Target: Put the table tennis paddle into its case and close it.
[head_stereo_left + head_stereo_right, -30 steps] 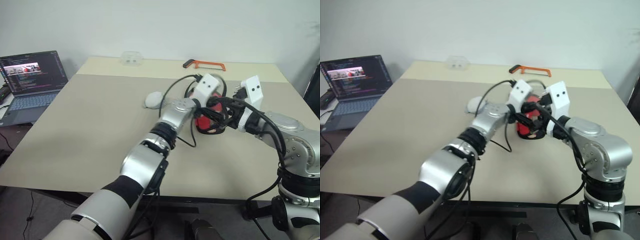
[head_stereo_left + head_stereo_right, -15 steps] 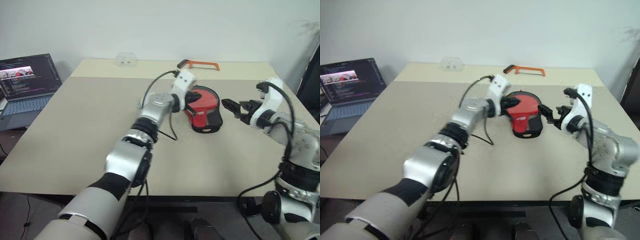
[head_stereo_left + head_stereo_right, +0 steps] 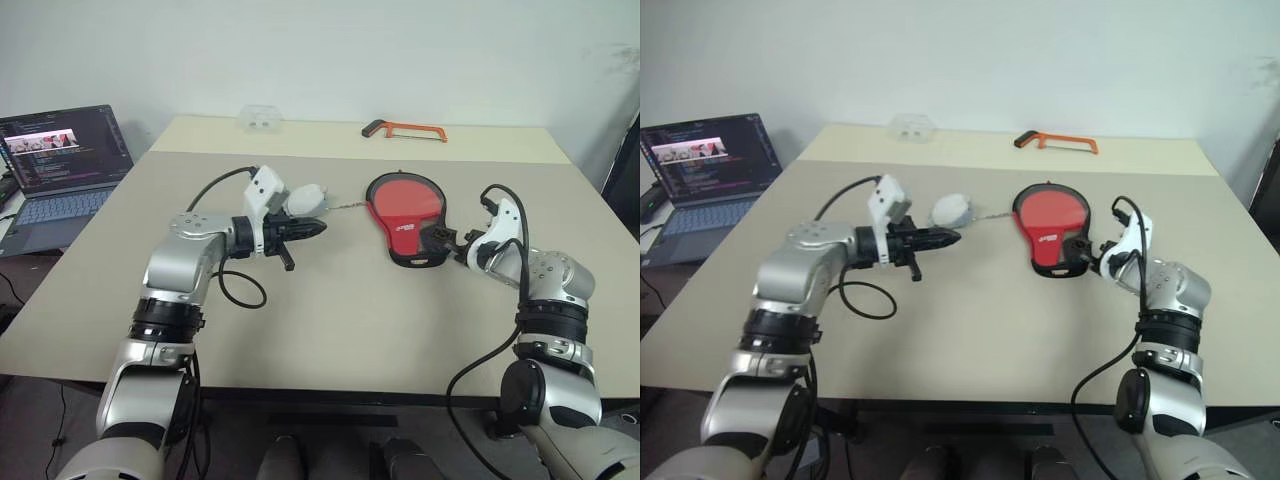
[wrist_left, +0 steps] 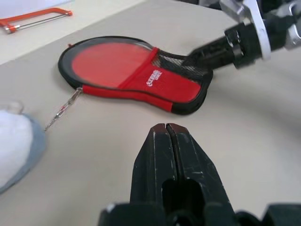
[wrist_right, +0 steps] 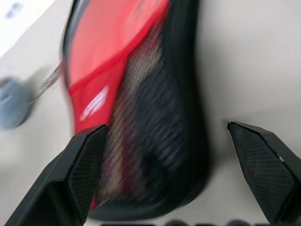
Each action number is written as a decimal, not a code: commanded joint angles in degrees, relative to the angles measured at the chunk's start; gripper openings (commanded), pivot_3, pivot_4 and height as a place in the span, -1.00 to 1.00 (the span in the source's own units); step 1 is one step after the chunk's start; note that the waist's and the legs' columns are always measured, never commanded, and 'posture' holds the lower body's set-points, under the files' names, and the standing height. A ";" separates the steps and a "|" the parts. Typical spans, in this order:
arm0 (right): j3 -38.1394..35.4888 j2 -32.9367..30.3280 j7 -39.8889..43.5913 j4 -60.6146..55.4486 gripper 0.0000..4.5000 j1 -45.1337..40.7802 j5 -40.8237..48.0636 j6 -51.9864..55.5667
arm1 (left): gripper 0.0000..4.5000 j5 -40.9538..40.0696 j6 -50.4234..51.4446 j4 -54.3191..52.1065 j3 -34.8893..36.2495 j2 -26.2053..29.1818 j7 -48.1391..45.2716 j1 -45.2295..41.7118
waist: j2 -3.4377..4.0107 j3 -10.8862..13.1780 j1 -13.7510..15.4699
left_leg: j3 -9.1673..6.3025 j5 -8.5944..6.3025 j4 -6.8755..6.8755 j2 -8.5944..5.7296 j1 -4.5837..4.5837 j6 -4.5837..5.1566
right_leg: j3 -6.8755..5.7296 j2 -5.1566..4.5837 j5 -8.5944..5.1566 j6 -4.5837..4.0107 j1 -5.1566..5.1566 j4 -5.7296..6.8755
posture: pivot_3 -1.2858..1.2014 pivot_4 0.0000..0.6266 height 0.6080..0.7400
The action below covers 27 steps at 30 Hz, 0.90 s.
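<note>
I have the case (image 3: 406, 217) lying flat near the table's centre, its red face up and narrow mesh end toward me, the table tennis paddle (image 4: 109, 60) showing red inside its round end. My right gripper (image 5: 176, 181), at the case's four o'clock, spreads its fingers wide either side of that end, probably to steady it. My left gripper (image 4: 168, 141), pressed together and empty, hangs at nine o'clock, well apart.

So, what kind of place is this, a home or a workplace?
Probably a workshop or lab room rather than a home: a large plain beige table against a bare white wall, an open laptop showing code-like text at the side, and an orange hacksaw lying at the far edge.
</note>
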 commanded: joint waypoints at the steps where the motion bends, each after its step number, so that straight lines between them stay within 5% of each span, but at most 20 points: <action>1: -0.86 0.51 -0.26 -1.71 1.00 0.49 2.33 1.83 | -0.99 -2.00 1.73 -4.32 0.58 0.10 2.00 0.37 | 0.00 0.00 -0.06 | -0.01 0.01 0.00 0.01 0.00 0.01 | 0.00 0.01 0.01 0.00 0.00 0.00 | 0.03 -0.52 1.00; 17: -12.65 5.43 -5.99 -0.02 1.00 4.77 13.05 5.02 | -0.99 -2.97 1.94 -3.75 -1.36 -0.17 4.23 -0.03 | -0.01 -0.02 -0.19 | -0.04 0.02 -0.02 0.06 0.02 0.03 | 0.00 0.08 0.01 -0.02 0.00 0.00 | 0.03 -0.52 1.00; 27: -11.00 5.74 -6.90 -1.52 1.00 7.16 15.36 4.90 | -0.99 -2.89 2.15 -3.42 -1.55 -0.09 4.57 -0.30 | -0.02 -0.06 -0.25 | -0.04 0.01 -0.04 0.07 0.05 0.03 | 0.02 0.11 0.01 -0.03 0.00 0.00 | 0.03 -0.52 1.00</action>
